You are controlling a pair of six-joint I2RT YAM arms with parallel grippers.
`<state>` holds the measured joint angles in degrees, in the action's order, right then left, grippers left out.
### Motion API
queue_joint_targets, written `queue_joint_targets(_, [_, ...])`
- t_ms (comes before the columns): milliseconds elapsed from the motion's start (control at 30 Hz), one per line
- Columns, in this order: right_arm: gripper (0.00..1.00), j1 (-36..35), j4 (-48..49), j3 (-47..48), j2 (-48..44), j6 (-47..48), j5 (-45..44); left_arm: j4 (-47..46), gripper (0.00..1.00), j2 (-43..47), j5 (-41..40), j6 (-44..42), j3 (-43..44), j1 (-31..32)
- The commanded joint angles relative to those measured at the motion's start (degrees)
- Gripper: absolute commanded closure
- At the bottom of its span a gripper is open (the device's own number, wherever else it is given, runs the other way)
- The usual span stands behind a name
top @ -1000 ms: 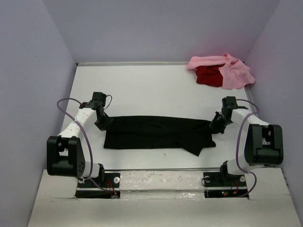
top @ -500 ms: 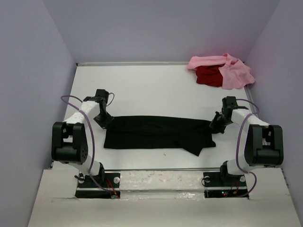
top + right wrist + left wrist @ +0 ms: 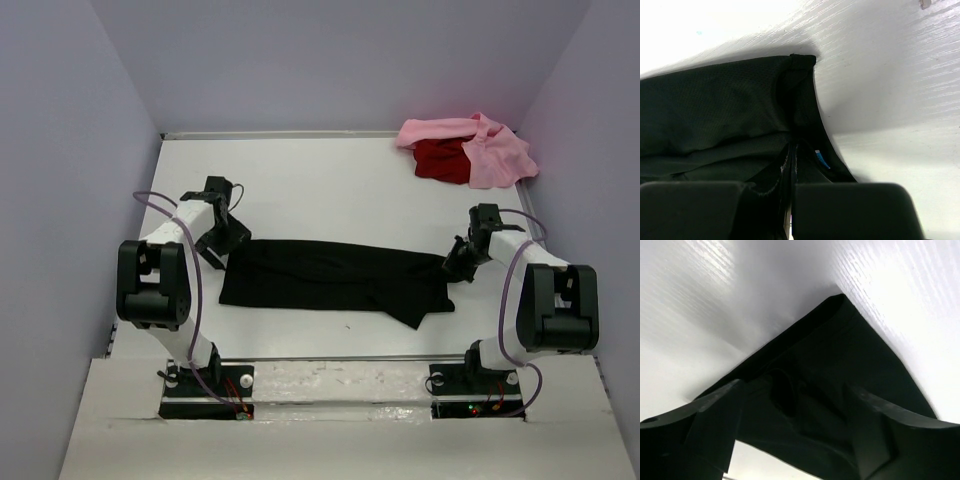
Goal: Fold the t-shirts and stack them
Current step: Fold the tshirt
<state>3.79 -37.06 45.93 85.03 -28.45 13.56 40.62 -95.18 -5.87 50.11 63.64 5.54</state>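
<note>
The black t-shirt lies folded into a long strip across the middle of the table. My left gripper hovers over the strip's left end, open, its fingers spread wide with black cloth lying loose beneath them. At the strip's right end my right gripper is shut on a pinch of the black t-shirt; cloth edges run between the closed fingers. The light pink t-shirt and the red one lie bunched together at the far right corner.
Purple walls close the white table at the back and both sides. Both arm bases stand at the near edge. A sleeve of the black shirt sticks out toward the near edge at the lower right.
My left gripper has opened and let go of the black shirt's left end, shifting slightly right and away as its arm swung. The right gripper has stayed put.
</note>
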Motion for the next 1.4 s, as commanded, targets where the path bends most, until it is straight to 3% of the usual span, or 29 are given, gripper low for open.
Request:
queue_joint_targets(0, [1.00,0.34,-0.12,1.18,-2.42,1.02,0.15,-1.33,0.07,4.29,0.33,0.43,-2.11,0.17])
queue_joint_targets(200, [1.00,0.34,-0.03,1.35,-2.33,1.02,0.32,-4.05,0.09,7.45,3.49,-0.01,-4.57,0.17])
queue_joint_targets(400, [1.00,0.34,0.14,1.79,-2.15,1.20,0.68,-11.69,0.09,19.04,5.60,-3.52,-6.33,1.22])
queue_joint_targets(533, [1.00,0.34,0.32,1.97,-1.37,1.55,0.68,-24.07,0.07,28.80,16.48,-7.39,-11.51,1.58])
queue_joint_targets(633, [1.00,0.34,0.41,2.49,-0.66,1.64,1.20,-25.06,0.16,26.90,26.06,-8.27,-13.44,1.93])
queue_joint_targets(667, [1.00,0.34,0.41,2.67,-0.57,1.64,1.20,-25.06,0.24,25.93,28.43,-8.53,-14.15,2.28])
queue_joint_targets(700, [1.00,0.34,0.41,2.93,-0.40,1.64,1.38,-25.06,0.45,25.14,31.94,-8.80,-15.29,2.72])
queue_joint_targets(733, [1.00,0.34,0.41,3.20,-0.22,1.64,1.55,-25.50,0.81,24.26,33.28,-9.32,-15.91,4.11])
queue_joint_targets(767, [1.00,0.34,0.41,3.20,-0.22,1.73,1.55,-25.76,0.81,24.16,33.20,-9.59,-16.43,5.00])
queue_joint_targets(800, [1.00,0.34,0.41,3.37,-0.13,1.82,1.64,-25.68,1.00,24.07,33.12,-9.68,-16.79,5.53])
queue_joint_targets(967, [1.00,0.34,0.41,3.81,0.04,1.99,2.43,-36.53,1.00,24.26,43.53,-7.84,-21.88,7.73])
queue_joint_targets(1100, [1.00,0.34,0.32,3.90,0.04,2.17,2.61,-38.07,1.00,20.21,47.00,-10.72,-20.40,10.71])
queue_joint_targets(1233, [1.00,0.34,0.15,3.90,-0.04,2.43,2.87,-34.13,1.00,17.40,45.34,-17.05,-15.05,15.63])
queue_joint_targets(1367, [1.00,0.34,0.14,3.90,-0.13,2.78,3.14,-26.92,1.00,12.31,38.51,-23.29,-10.74,21.16])
